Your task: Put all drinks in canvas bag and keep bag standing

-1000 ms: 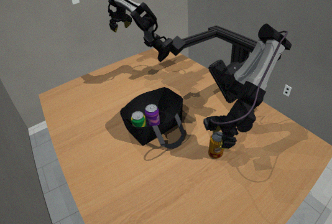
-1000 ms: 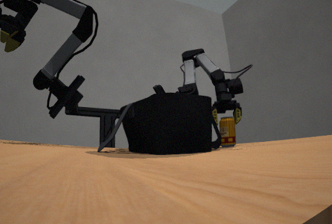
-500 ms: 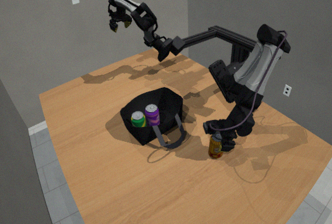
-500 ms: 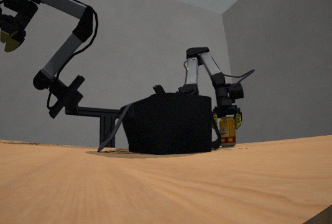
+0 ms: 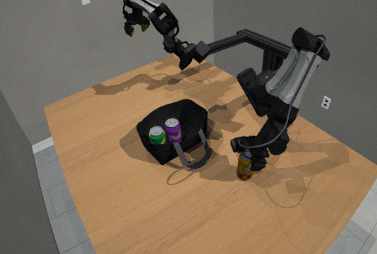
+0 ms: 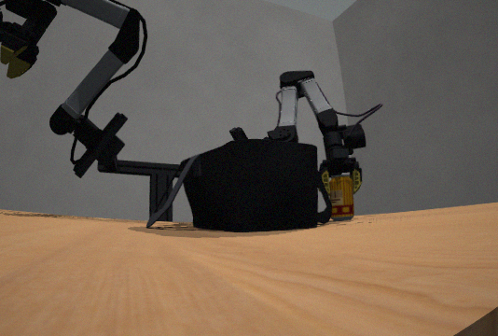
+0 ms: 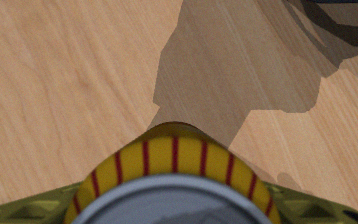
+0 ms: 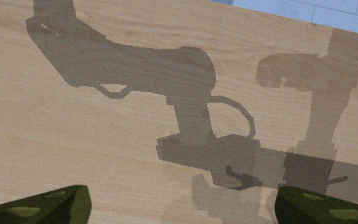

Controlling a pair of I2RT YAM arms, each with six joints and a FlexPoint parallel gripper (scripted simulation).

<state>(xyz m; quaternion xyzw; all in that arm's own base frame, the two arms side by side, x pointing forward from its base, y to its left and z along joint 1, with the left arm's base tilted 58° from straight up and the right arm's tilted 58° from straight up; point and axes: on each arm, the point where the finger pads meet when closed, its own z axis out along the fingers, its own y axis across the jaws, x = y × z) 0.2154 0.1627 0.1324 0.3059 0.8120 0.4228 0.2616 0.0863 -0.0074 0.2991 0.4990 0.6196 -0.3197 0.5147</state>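
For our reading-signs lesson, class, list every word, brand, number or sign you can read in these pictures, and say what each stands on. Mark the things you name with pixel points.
None can be read.
Yellow-orange can [image 5: 243,168] [image 6: 341,198] [image 7: 175,155]: a pale patch and red band with small marks, too blurred to read.
Purple can [image 5: 173,132]: pale pattern, no readable letters.
Green can [image 5: 157,136]: no readable letters.
Black bag [image 5: 155,153] [image 6: 254,189]: no lettering seen.
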